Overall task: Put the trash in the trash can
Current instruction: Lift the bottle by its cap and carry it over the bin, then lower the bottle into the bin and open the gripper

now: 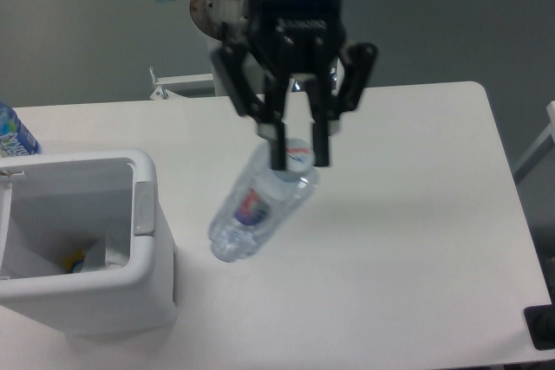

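The table (416, 214) is under everything, the white trash can (143, 214) sits at its left end, and I've got the crushed plastic bottle (256, 210) in the air between them, not over the opening yet. My worry is it slipping or swinging, since my gripper (297, 152) is only pinching one end. The rest dangles down and to the left below my fingers, so it could clip the can's rim or drop short.
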Robot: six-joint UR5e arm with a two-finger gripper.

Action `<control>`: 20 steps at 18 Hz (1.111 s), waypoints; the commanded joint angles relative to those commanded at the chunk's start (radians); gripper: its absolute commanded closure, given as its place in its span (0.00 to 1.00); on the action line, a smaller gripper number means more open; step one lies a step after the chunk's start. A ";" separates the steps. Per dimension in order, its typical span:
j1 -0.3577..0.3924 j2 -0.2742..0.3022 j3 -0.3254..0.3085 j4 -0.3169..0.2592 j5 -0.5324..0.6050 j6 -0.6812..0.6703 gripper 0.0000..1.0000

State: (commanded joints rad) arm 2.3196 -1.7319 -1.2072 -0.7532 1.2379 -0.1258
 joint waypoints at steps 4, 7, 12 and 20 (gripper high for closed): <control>-0.066 0.009 -0.008 0.000 -0.002 -0.002 0.75; -0.112 0.031 -0.054 0.000 0.000 0.000 0.75; -0.155 0.055 -0.143 0.000 0.000 0.000 0.75; -0.192 0.011 -0.172 0.000 0.000 0.005 0.75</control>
State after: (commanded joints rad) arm 2.1277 -1.7210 -1.3790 -0.7532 1.2379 -0.1212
